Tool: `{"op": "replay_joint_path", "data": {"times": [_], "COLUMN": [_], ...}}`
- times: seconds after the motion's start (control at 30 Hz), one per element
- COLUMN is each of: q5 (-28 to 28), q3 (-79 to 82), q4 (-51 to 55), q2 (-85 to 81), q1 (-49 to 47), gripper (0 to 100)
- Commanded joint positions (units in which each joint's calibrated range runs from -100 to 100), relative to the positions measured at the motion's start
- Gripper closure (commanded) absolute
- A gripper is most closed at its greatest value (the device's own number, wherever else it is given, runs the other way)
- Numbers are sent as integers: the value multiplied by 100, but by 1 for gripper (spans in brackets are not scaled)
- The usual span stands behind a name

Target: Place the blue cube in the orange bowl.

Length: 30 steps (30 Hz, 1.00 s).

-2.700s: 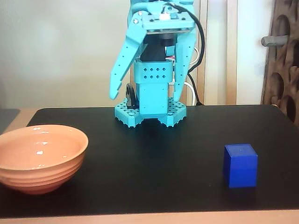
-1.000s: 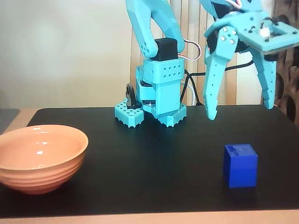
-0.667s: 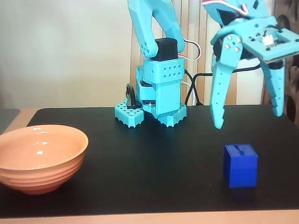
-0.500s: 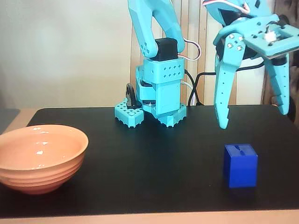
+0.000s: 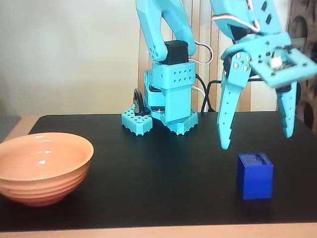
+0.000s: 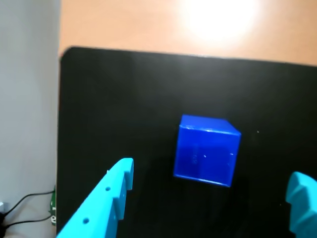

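Down comes the hand (image 5: 256,141), lower and further left than half a second ago, hanging right over the blue cube (image 5: 255,175).

Fingers are spread wide apart, gripping nothing; in the wrist view the hand (image 6: 210,191) has one fingertip (image 6: 123,173) either side of the blue cube (image 6: 207,149), clear of it. That cube sits on the black tabletop (image 5: 158,168) at the right of the fixed view, while the orange bowl (image 5: 43,167) rests well apart at the far left, nothing visible inside.
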Motion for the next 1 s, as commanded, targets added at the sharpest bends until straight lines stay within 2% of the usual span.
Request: {"op": "replay_joint_path", "data": {"times": [0.0, 0.37, 0.6, 0.97], "q5": [-91, -128, -128, -128], "q3": [218, 191, 291, 272], "q4": [-545, -693, -658, -693], "q2": [-12, 345, 354, 729], "q1": [-13, -3, 418, 579], "gripper": [65, 65, 65, 65]}}
